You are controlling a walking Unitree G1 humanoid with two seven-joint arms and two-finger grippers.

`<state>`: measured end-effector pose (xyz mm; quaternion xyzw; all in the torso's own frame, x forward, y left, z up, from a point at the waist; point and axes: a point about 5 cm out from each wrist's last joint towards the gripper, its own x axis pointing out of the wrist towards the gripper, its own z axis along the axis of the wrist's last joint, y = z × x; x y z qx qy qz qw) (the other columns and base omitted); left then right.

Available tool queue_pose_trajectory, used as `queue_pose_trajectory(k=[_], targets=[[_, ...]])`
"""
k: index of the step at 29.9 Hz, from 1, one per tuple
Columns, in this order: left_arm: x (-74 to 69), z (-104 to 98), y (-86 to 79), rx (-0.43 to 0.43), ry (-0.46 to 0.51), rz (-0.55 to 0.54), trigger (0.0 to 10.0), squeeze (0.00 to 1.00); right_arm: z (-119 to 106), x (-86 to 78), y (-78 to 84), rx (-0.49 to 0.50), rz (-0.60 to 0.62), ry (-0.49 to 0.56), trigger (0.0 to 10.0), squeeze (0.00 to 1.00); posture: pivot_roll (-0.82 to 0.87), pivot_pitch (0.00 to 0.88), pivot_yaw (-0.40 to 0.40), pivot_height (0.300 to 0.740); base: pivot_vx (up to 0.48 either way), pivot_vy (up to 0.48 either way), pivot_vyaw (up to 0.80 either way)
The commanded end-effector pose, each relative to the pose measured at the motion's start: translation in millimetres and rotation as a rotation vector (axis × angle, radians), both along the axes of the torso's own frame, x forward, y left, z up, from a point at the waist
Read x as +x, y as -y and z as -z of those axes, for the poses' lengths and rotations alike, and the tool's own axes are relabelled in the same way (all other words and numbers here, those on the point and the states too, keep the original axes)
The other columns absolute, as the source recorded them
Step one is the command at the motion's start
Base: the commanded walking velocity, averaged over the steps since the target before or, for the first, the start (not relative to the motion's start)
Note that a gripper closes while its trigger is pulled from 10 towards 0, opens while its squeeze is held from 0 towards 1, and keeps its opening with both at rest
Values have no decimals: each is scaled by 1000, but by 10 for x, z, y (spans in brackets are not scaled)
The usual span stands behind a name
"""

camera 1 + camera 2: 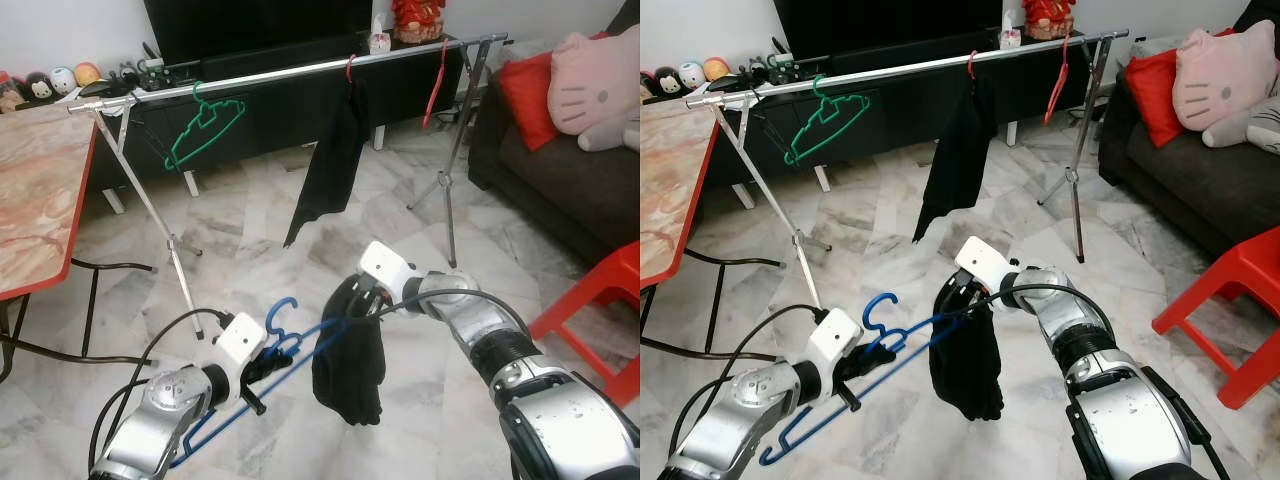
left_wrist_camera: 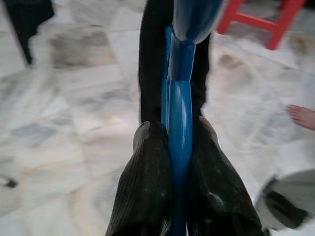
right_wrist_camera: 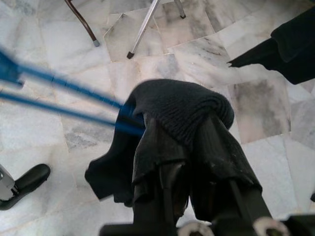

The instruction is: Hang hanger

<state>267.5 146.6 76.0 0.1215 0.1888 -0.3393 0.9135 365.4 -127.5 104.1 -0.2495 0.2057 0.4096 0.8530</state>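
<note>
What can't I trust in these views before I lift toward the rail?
- Right tool: fingertips buried under the black garment, so its grip is unclear.
- Blue hanger: far end hidden inside that garment; blurred in the right wrist view.
- Left tool: clamped on the hanger, near part cropped.

Rail ahead (sofa right, probably)

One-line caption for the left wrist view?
Left gripper shut on blue plastic hanger, dark garment draped beyond, marble floor below.

Silver arms, black cables, black-fingered left gripper.
</note>
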Motion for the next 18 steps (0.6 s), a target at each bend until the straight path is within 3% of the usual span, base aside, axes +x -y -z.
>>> queue_pose_trajectory(k=[1, 10, 14, 18], targets=[[38, -27, -92, 43, 18, -27, 10000, 0, -83, 30, -40, 17, -13, 30, 10000, 0, -110, 0, 29, 740, 0, 0, 0], [-4, -34, -156, 35, 21, -16, 10000, 0, -64, 27, 7, 1, 1, 28, 10000, 0, -106, 0, 29, 740, 0, 0, 0], [-58, -101, -10, -66, 10, 78, 10000, 0, -72, 21, -62, 4, -30, 30, 10000, 0, -108, 0, 29, 740, 0, 0, 0], [-69, -128, 27, -99, 6, 103, 10000, 0, -88, 25, -79, 6, -42, 32, 10000, 0, -109, 0, 28, 740, 0, 0, 0]])
